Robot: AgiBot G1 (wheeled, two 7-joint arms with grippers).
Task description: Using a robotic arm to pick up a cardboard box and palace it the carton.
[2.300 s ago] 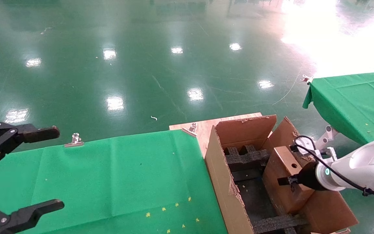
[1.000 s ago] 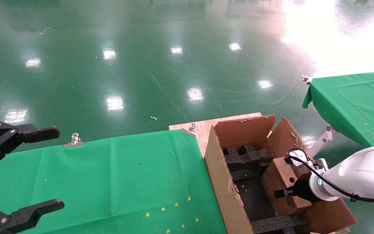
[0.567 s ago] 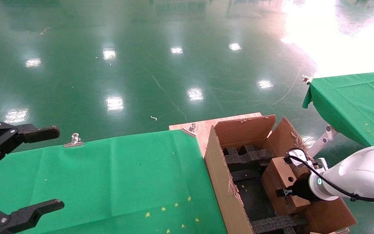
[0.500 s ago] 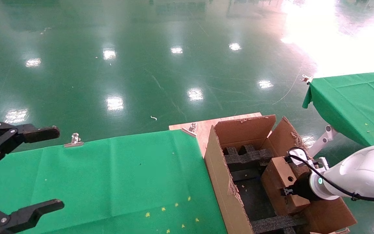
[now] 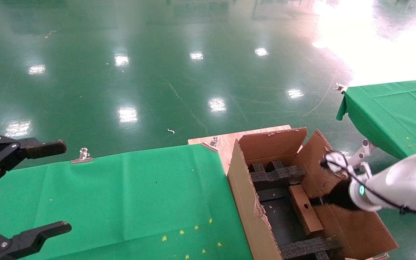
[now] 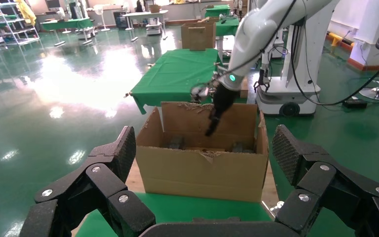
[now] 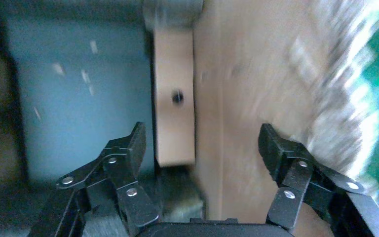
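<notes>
Cardboard box (image 5: 304, 214): you'll find it standing on edge inside the carton, its narrow holed face up, against the right wall, between the black foam inserts (image 5: 276, 174).
Carton (image 5: 248, 195): it sits on a wooden board (image 5: 226, 142) at the right end of the green-covered table (image 5: 121, 202), flaps open.
Right gripper (image 7: 202, 148): yours hangs over the box, jaws spread wide, gripping nothing; the box shows free between them.
Robotic arm (image 5: 399, 186): it reaches in over the carton's right wall.
Left gripper (image 5: 20, 191): parked above the table's left end, jaws wide apart and empty.

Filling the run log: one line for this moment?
cardboard box inside carton | right claw open above it | left claw open, parked
</notes>
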